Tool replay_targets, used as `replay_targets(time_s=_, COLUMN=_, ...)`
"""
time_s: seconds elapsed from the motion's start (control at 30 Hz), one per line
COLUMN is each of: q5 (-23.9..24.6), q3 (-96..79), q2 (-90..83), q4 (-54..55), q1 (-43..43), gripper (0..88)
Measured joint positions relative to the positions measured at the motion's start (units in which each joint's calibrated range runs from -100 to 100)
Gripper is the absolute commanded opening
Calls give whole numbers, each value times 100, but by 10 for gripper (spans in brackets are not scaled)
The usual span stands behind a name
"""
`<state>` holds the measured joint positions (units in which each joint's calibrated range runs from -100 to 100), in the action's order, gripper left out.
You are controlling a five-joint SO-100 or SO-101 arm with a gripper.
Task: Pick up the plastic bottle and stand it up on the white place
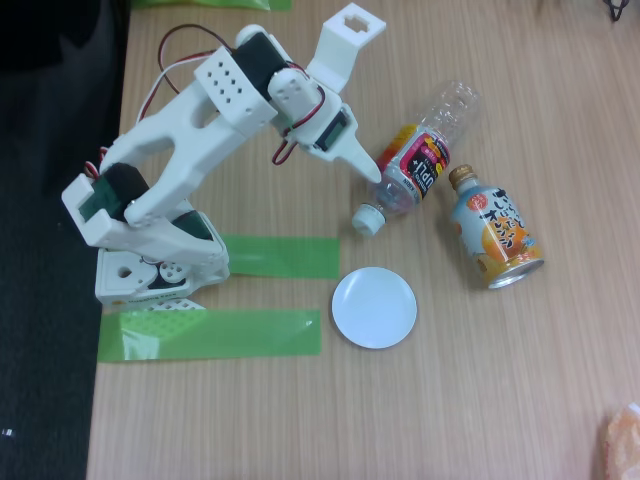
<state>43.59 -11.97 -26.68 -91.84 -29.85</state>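
The plastic bottle (430, 135) lies on its side on the wooden table, clear and ribbed, with a pink, red and yellow label. Its white cap (368, 219) points down-left towards the white place (374, 308), a small round plate lying just below the cap and apart from it. My gripper (375, 100) is partly open. One finger (362, 163) reaches to the bottle's left side near the label, and its white bracket with a square hole sticks up and away. Nothing is held between the fingers.
An orange-and-pale-blue bottle-can (495, 235) with a gold cap lies right of the bottle. Two green tape strips (210, 333) lie left of the plate, by the arm's base (150, 270). The table's left edge borders a dark floor.
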Motion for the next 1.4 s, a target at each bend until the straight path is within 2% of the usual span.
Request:
replay_targets(time_s=0.43, q5=-26, q3=-1446, q2=0, q4=1062, q1=7, gripper=373)
replay_targets(time_s=0.93, q5=-179, q3=-1988, q2=0, q4=1716, q1=105, gripper=372)
replay_targets(time_s=1.2, q5=-594, q3=-1988, q2=682, q4=1997, q1=628, gripper=370)
replay_targets(time_s=1.4, q5=-689, q3=-1988, q2=1347, q4=1997, q1=814, gripper=374)
